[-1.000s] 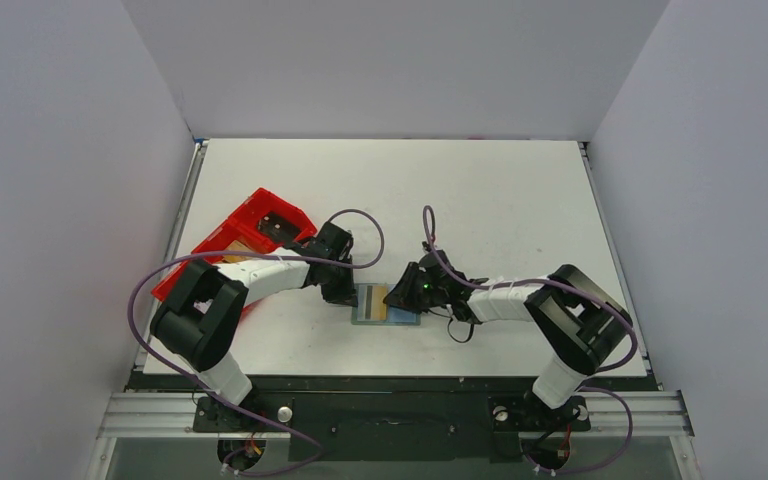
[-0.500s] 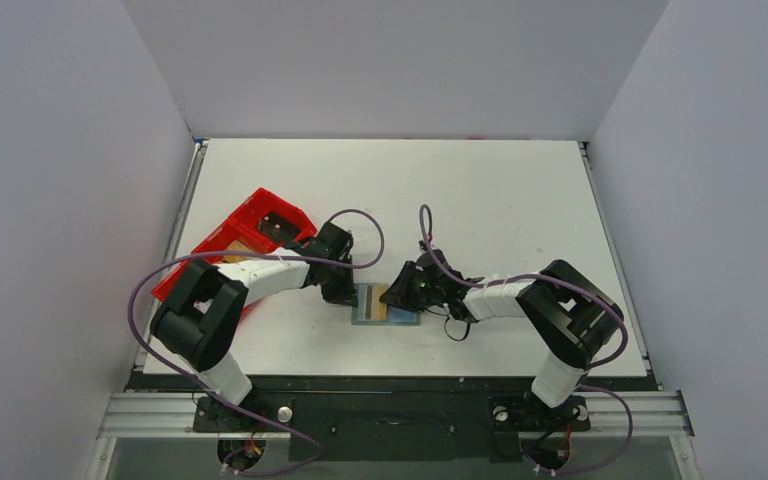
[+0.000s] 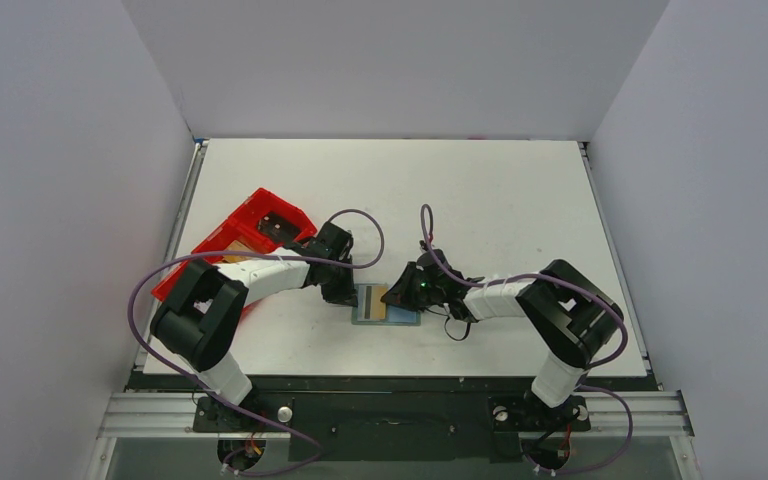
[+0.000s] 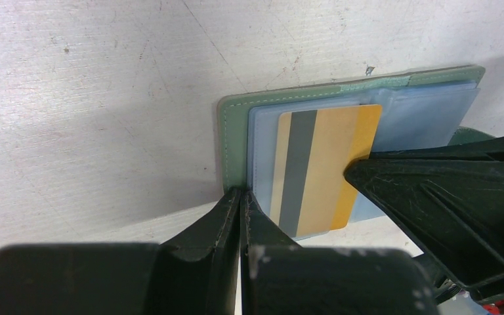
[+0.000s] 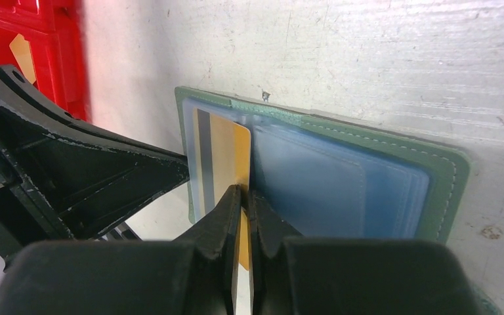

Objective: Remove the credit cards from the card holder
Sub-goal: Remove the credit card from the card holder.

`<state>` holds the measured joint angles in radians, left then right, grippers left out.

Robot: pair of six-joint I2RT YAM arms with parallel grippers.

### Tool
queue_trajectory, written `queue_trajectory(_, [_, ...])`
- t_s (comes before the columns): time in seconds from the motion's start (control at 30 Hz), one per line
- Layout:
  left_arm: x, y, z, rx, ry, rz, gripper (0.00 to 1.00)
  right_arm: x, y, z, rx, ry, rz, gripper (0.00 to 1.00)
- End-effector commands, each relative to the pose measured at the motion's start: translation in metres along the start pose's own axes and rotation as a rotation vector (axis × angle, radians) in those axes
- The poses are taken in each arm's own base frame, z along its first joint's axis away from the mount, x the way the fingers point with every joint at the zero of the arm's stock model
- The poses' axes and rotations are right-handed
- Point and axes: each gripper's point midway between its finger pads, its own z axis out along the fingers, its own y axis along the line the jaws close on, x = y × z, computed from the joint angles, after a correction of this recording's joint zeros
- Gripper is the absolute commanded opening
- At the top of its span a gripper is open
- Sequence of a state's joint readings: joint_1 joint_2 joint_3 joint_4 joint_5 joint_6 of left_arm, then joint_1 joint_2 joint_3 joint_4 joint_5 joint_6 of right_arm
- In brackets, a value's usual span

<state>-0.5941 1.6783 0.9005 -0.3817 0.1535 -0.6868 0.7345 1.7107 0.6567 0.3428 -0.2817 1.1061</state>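
The grey-green card holder (image 3: 403,318) (image 4: 233,141) (image 5: 447,187) lies open on the white table between the two arms. A tan-gold credit card (image 4: 328,164) (image 5: 223,147) with a grey stripe sticks partly out of its clear sleeve. My right gripper (image 5: 244,191) (image 3: 394,297) is shut on that card's right edge, which shows yellow between the fingers. My left gripper (image 4: 241,195) (image 3: 346,297) is shut, and its joined tips press on the holder's left border. The holder's other page shows bluish sleeves (image 5: 341,177); what they hold I cannot tell.
A long red tray (image 3: 245,240) (image 5: 46,39) lies left of the holder, just behind the left arm. White walls enclose the table on three sides. The two grippers face each other, a card's width apart.
The right gripper's jaws have closed onto the gold card's edge after the arm edged slightly left. The left gripper and the holder have not moved.
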Motion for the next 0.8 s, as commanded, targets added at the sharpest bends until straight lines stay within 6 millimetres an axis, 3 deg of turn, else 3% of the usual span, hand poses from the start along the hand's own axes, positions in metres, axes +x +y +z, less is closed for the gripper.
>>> queue_trajectory(0.0, [0.029,0.022,0.032,-0.076,0.071,0.024,0.00,-0.008,0.005,-0.006,0.011,-0.034,-0.029,0.00])
queue_trajectory(0.77, [0.030,0.024,0.034,-0.086,0.069,0.016,0.00,-0.016,-0.013,-0.025,0.055,-0.060,-0.045,0.00])
